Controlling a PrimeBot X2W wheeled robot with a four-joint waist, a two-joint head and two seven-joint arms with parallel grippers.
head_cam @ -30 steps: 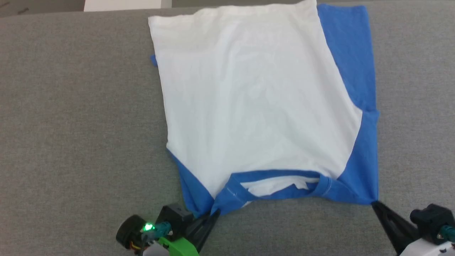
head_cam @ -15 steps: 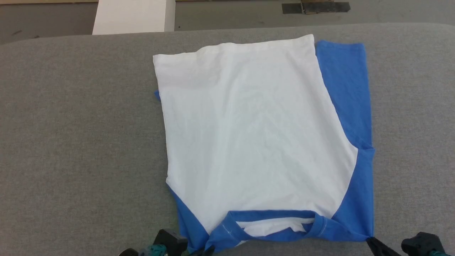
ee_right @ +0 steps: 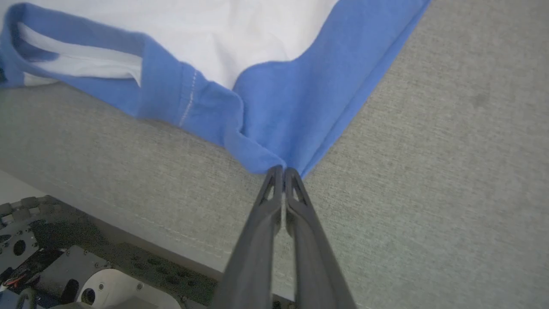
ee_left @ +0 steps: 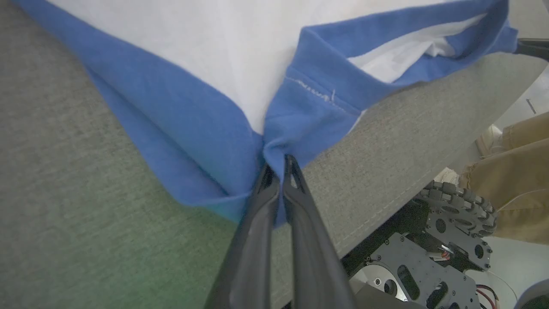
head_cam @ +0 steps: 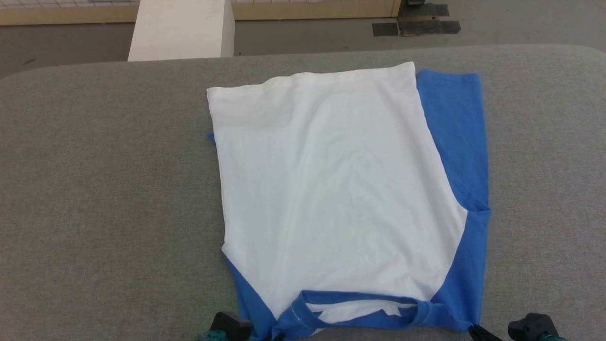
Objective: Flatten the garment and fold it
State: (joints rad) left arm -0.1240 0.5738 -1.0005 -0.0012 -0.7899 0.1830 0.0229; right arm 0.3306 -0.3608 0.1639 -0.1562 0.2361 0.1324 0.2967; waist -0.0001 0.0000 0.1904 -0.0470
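The garment (head_cam: 331, 189) lies spread on the grey table (head_cam: 94, 189), white body up, blue neck trim toward me and its hem at the far side. One blue sleeve (head_cam: 457, 132) is folded along the right edge. My left gripper (ee_left: 278, 165) is shut on the blue shoulder fabric (ee_left: 206, 141) beside the collar (ee_left: 326, 81). My right gripper (ee_right: 282, 171) is shut on the blue corner of the garment (ee_right: 300, 103) at the other shoulder. In the head view both grippers sit at the bottom edge, the left gripper (head_cam: 277, 337) and the right gripper (head_cam: 473, 329).
The table's near edge (ee_left: 386, 206) runs just behind both grippers, with my wheeled base (ee_left: 429, 266) below it. A person's tan trouser leg (ee_left: 514, 180) and shoe stand by the base. A white block (head_cam: 182, 31) stands beyond the far edge.
The head camera has tilted up, so the whole picture slid down and the floor beyond the table appeared. Both grippers keep their hold on the shoulders.
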